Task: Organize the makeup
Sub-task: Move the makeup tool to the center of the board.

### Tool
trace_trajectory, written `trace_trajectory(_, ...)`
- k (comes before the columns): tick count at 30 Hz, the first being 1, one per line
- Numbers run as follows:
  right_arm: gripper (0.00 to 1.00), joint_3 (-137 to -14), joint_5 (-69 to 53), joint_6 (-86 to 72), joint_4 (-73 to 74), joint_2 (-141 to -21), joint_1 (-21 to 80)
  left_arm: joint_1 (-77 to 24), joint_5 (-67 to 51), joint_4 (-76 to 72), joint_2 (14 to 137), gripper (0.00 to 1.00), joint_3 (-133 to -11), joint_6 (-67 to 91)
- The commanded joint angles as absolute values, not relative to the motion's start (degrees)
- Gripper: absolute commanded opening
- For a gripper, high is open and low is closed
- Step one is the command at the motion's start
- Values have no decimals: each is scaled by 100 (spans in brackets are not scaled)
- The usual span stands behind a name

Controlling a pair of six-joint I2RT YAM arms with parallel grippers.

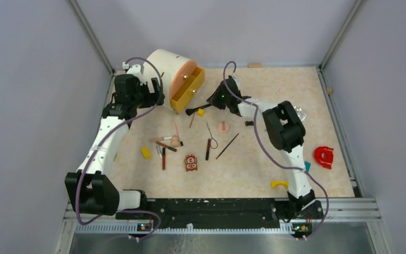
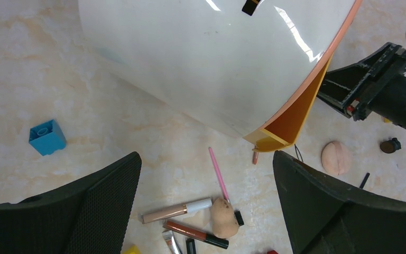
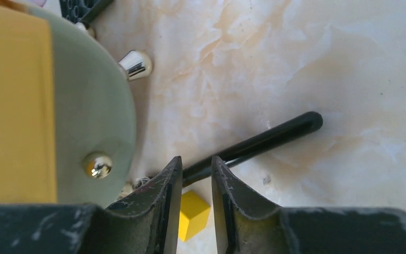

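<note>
From my console, the right pincer [image 3: 196, 160] narrowly straddled a slim black makeup stick [image 3: 275, 135], its near end hidden and the grip unclear; the left pincer [image 2: 206, 156] gaped wide, empty.

My left arm [image 1: 103, 142] and right arm [image 1: 297, 168]: white links, black joint housings, a purple cable [image 1: 224, 74] looping along each. My left gripper [image 2: 206, 159] has black mesh-textured fingers; my right gripper [image 3: 196, 169], black fingers scuffed pale.

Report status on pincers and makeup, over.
Left pincer open, empty. Right pincer straddling black stick beside yellow drawer, grip unclear. Other makeup scattered; yellow block close by.
</note>
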State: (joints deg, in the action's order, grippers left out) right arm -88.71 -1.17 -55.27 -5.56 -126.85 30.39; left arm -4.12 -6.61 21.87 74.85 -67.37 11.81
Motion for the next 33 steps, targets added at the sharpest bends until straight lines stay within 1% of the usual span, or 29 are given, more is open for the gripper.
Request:
trace_trajectory(1, 23, -9314, -405, -5429, -1153, -13007, 2979, -387, -734, 1986, 7368, 99, -6734, 1127)
trace_trajectory(5, 14, -9387, -535, -5571, -1859, -13170, 2984, -387, -757, 1986, 7360, 99, -6732, 1134)
trace_trajectory(8, 8, -9699, -538, -5702, -1807, -13372, 2980, -387, -784, 1986, 7371, 99, -6734, 1141)
trace_trajectory(13, 1, -10722, -564, -5882, -835, -14027, 2979, -387, -748, 1986, 7341, 99, -6731, 1126)
trace_trajectory(17, 0, -11579, -860, -5977, 113, -14603, 2979, -387, -728, 1989, 7333, 99, -6740, 1116)
trace_trajectory(20, 0, -11832, -1097, -5981, 492, -14824, 2996, -387, -740, 1995, 7339, 99, -6735, 1116)
trace_trajectory(23, 0, -11661, -1198, -5853, 618, -14772, 3037, -386, -747, 1995, 7337, 99, -6733, 1116)
trace_trajectory(29, 0, -10526, -1401, -5299, 202, -14147, 3176, -387, -725, 2002, 7343, 99, -6737, 1108)
trace_trajectory(33, 0, -9958, -1760, -4954, 39, -13848, 3234, -387, -684, 2012, 7336, 99, -6740, 1090)
